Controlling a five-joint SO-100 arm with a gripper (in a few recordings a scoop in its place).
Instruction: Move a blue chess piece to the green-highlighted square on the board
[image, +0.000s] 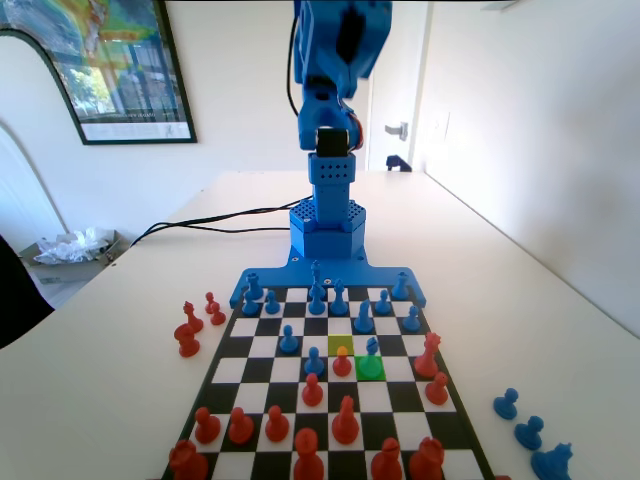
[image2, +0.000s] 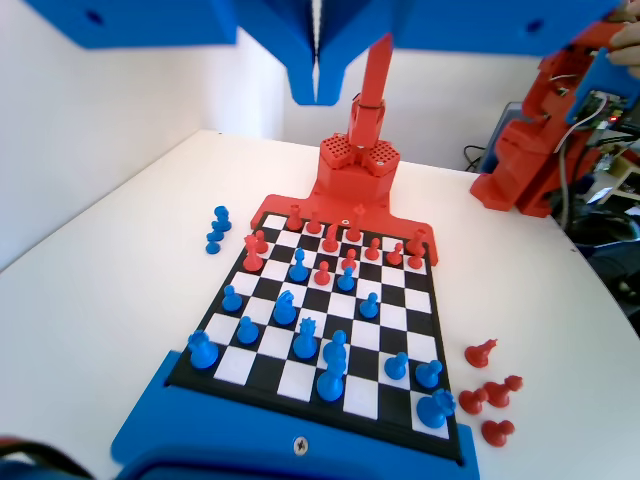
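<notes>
The gripper (image2: 318, 70) is seen raised high above the board (image: 452, 428), jaws closed together, nothing held. A blue chess piece (image: 372, 349) is found standing on the green-highlighted square (image: 371, 369), mid-board, nearer its right edge in the fixed view.

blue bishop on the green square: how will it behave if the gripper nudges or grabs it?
The blue bishop looks like hard moulded plastic, so probably rigid and light. Its slim body over a small flared base suggests that a sideways nudge tips it. Its pointed head may slip between the fingers. The red pawn stands close beside it and could get knocked.
</notes>
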